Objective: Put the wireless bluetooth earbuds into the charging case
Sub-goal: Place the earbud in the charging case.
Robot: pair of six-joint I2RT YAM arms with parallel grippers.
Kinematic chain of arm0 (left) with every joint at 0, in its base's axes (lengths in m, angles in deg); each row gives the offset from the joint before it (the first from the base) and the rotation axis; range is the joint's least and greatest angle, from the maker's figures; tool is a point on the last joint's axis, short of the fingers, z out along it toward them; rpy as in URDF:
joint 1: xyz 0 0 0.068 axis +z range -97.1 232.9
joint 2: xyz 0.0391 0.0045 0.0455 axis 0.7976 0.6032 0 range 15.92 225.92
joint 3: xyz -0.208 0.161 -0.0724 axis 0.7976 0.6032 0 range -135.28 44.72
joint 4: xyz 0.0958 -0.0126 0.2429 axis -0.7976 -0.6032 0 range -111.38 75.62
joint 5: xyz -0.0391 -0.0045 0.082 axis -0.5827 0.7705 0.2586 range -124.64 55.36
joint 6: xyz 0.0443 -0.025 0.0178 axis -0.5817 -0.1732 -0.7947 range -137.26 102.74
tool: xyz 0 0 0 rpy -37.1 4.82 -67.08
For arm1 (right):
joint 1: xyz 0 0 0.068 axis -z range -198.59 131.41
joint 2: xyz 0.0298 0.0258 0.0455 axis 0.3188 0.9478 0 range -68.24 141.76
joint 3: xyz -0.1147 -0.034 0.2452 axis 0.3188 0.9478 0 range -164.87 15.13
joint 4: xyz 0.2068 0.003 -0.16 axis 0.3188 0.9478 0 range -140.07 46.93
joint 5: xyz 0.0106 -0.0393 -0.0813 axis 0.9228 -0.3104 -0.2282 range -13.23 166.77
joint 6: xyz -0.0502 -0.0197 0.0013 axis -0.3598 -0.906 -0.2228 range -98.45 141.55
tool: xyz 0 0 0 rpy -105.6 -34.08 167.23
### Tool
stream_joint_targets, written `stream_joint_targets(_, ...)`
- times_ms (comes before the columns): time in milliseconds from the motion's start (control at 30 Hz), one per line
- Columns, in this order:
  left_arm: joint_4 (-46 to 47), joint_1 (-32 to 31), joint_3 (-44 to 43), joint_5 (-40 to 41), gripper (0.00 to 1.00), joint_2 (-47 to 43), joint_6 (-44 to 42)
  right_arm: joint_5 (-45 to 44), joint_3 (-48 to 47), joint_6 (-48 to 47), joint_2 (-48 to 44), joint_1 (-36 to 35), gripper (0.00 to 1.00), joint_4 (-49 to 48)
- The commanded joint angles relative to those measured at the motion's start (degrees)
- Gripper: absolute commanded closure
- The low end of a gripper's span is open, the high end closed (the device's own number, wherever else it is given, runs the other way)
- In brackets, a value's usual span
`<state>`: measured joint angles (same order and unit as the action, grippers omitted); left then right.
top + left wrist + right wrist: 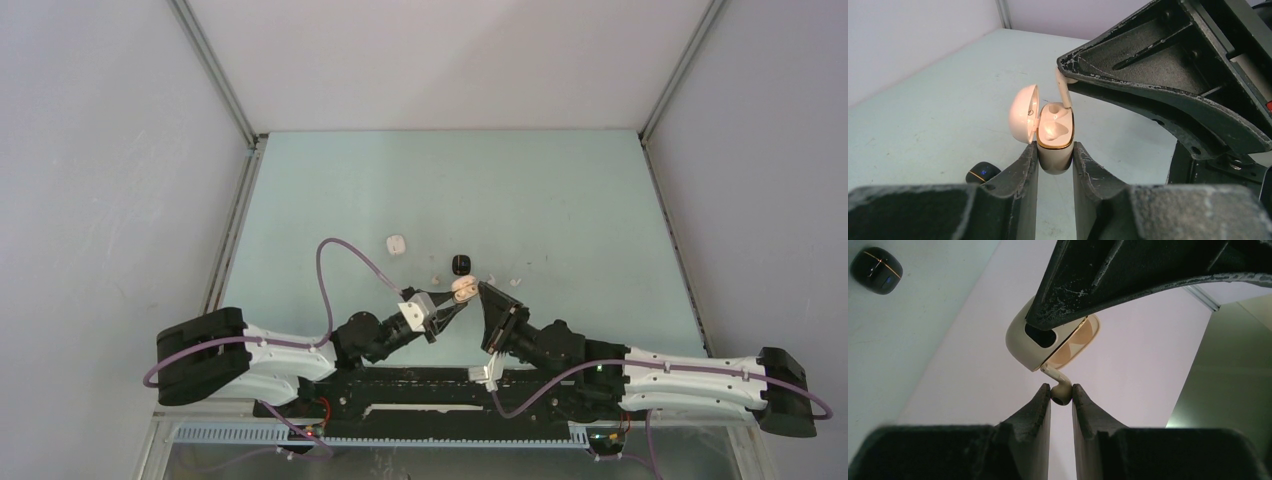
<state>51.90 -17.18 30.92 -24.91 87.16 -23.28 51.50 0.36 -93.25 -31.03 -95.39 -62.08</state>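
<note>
My left gripper [1055,156] is shut on the cream charging case [1054,142], held upright above the table with its lid [1023,115] swung open. Both earbud slots look empty. My right gripper [1061,393] is shut on a whitish earbud [1060,389], pinching its head. The earbud's stem [1063,91] points into the case's open top at the far rim. In the top view both grippers [452,306] [488,296] meet at the case [462,289] near the table's middle front. Tiny whitish earbuds [435,277] [517,283] lie on the table.
A black rounded case [461,264] lies just behind the grippers; it also shows in the left wrist view [983,173] and the right wrist view [876,270]. A white rounded case [397,244] lies further left. Grey walls enclose the pale green table [560,200].
</note>
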Motion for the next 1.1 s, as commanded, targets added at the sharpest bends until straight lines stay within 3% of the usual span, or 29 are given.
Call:
stream_joint_targets(0, 3.9, 0.6, 0.0, -1.5, 1.00, -1.5, 1.3, 1.5, 1.5, -2.1, 0.8, -0.1, 1.00, -3.7)
stream_joint_targets(733, 3.9, 1.5, 0.2, -2.0, 1.00, -2.3, 3.9, 3.2, 1.5, -5.4, 2.6, 2.4, 1.00, -5.2)
stream_joint_targets(1000, 5.1, 2.8, 0.8, -1.2, 1.00, -2.5, 5.6, 4.6, 2.4, -6.5, 3.4, 1.0, 0.88, -7.4)
stream_joint_targets(1067, 5.1, 2.8, 0.9, -1.6, 1.00, -2.6, 5.6, 4.6, 2.4, -6.4, 3.5, 0.8, 0.72, -7.3)
